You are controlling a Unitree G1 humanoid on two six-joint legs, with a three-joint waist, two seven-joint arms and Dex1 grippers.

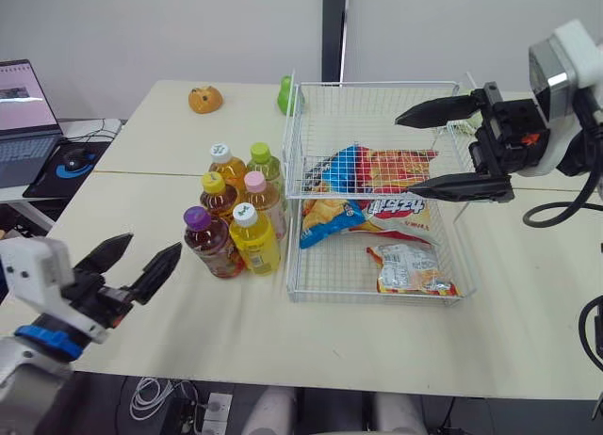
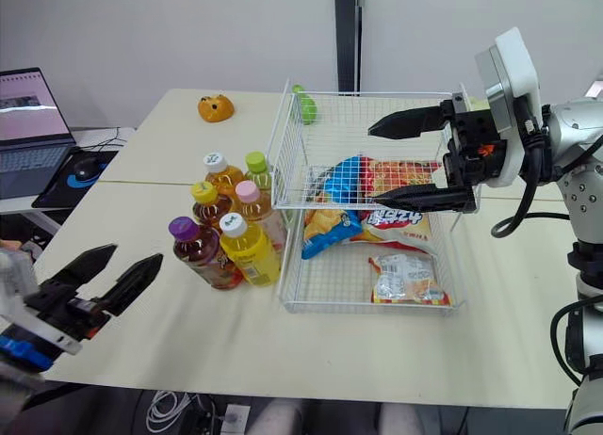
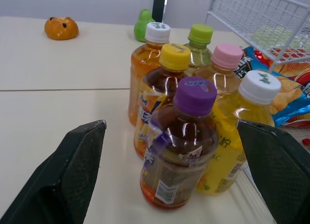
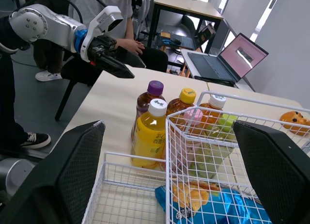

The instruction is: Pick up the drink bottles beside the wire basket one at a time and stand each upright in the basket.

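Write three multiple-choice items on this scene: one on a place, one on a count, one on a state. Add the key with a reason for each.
1. Where do the drink bottles stand relative to the wire basket?
A. Inside it.
B. Behind it.
C. On the table, at its left side.

2. How many bottles are there?
A. Four.
B. Six.
C. Eight.

3. The left gripper is:
A. open and empty.
B. shut on a bottle.
C. shut on the basket's rim.

Key:
1 C: the cluster stands on the table just outside the basket's left wall.
2 B: six caps show, two white, one each green, yellow, pink and purple.
3 A: its fingers are spread apart, short of the purple-capped bottle.
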